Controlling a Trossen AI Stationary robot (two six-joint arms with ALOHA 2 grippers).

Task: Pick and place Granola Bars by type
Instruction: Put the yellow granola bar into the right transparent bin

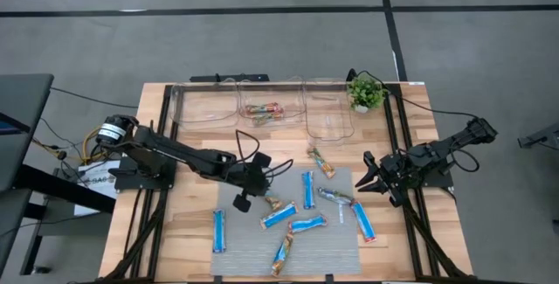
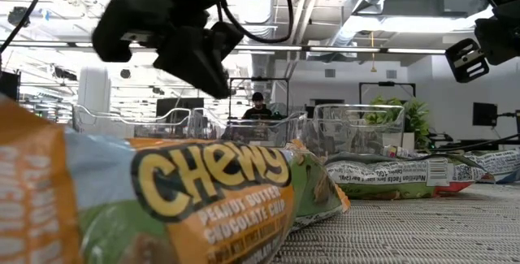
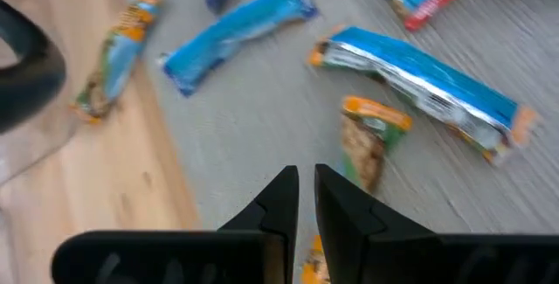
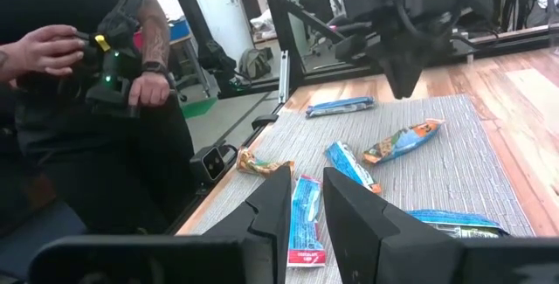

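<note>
Several granola bars lie flat on the grey mat [image 1: 345, 253]. Some are blue [image 1: 308, 190], some orange-brown [image 1: 321, 162], and one is silvery-green [image 1: 334, 197]. Reddish and green bars lie in the middle clear bin [image 1: 293, 118]. My left gripper [image 1: 242, 202] hangs shut above the mat's left part. It points slantwise down, just short of an orange-green bar [image 3: 367, 140] and a blue bar [image 3: 419, 83]. Nothing hangs from it in the low view [image 2: 195, 53]. My right gripper [image 4: 306, 201] waits level at the mat's right edge, slightly open with nothing between its fingers.
Three clear bins [image 1: 205, 107] stand in a row along the far edge, with a small green potted plant [image 1: 365, 92] to their right. Black frame rails [image 1: 406, 135] run along both table sides. A person [image 4: 79, 74] stands beyond the table's near edge holding a device.
</note>
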